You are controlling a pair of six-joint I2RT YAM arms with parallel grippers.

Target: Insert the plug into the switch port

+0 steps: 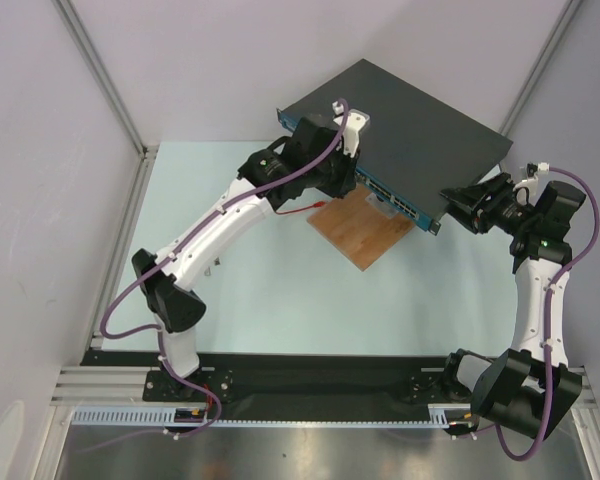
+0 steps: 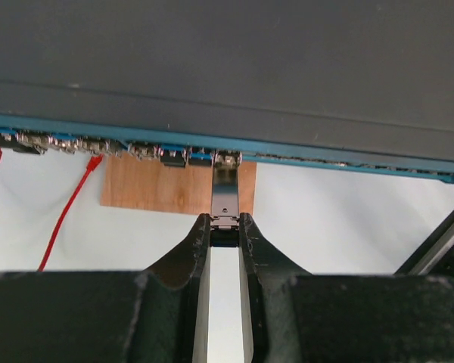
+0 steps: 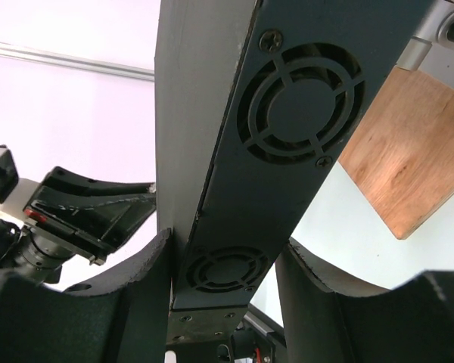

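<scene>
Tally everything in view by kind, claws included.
switch: 1
plug: 1
wooden board: 1
red cable: 1
claws: 2 (left claw, right claw)
Total: 6

One switch (image 1: 400,130), one plug (image 2: 225,193), one wooden board (image 1: 365,232), one red cable (image 2: 60,219), two fan grilles (image 3: 299,98), two grippers: left gripper (image 2: 225,223), right gripper (image 3: 225,249)

Arms: white shell links (image 1: 215,232) with matte black joint housings (image 1: 168,298)
Cables: purple cable (image 1: 591,222) running along each arm in loose loops
Jaws: matte black, curved, tapering to narrow tips
Wrist: white camera block (image 1: 352,125)
Bases: bulky black base housings (image 1: 510,395)
</scene>
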